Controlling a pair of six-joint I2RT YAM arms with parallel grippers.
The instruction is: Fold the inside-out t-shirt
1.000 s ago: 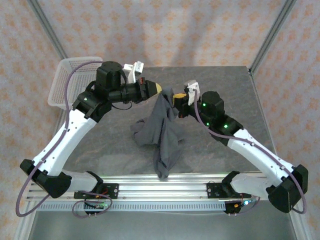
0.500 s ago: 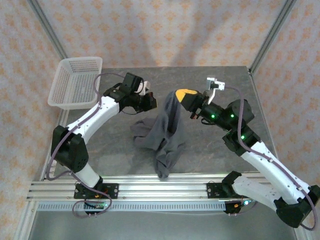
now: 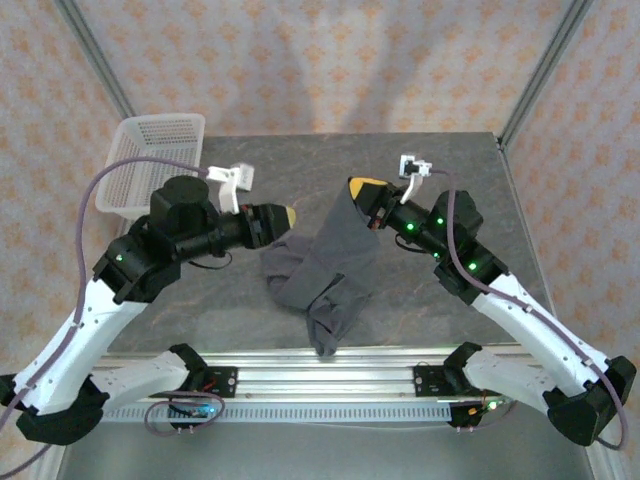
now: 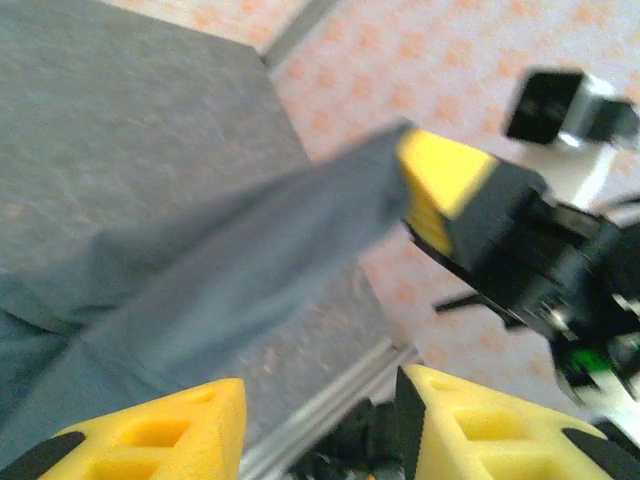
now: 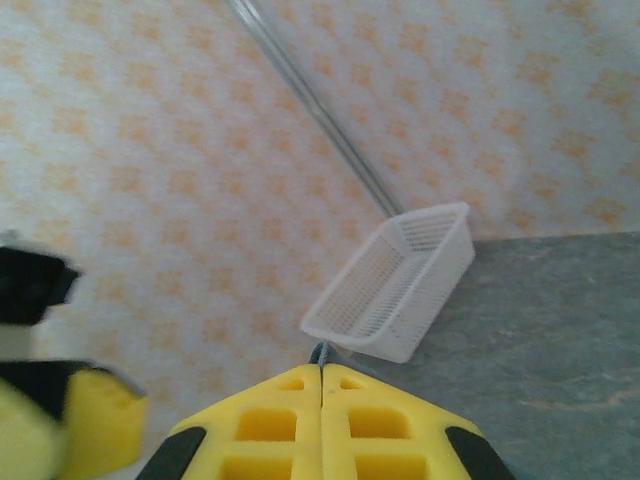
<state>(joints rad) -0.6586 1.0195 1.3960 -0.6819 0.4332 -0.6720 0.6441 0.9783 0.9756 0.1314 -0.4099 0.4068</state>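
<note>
My left tool (image 3: 285, 216) has let go and stands apart, so the inside-out t-shirt (image 3: 335, 255) just ahead hangs only from my right tool (image 3: 362, 193), clamped on it; I think I must regrasp.

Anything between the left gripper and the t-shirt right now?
Nothing visible. The left gripper is open just left of the hanging inside-out t-shirt, with an open gap between them. The right gripper pinches the shirt's top from the other side. The basket sits behind, off the path.
</note>
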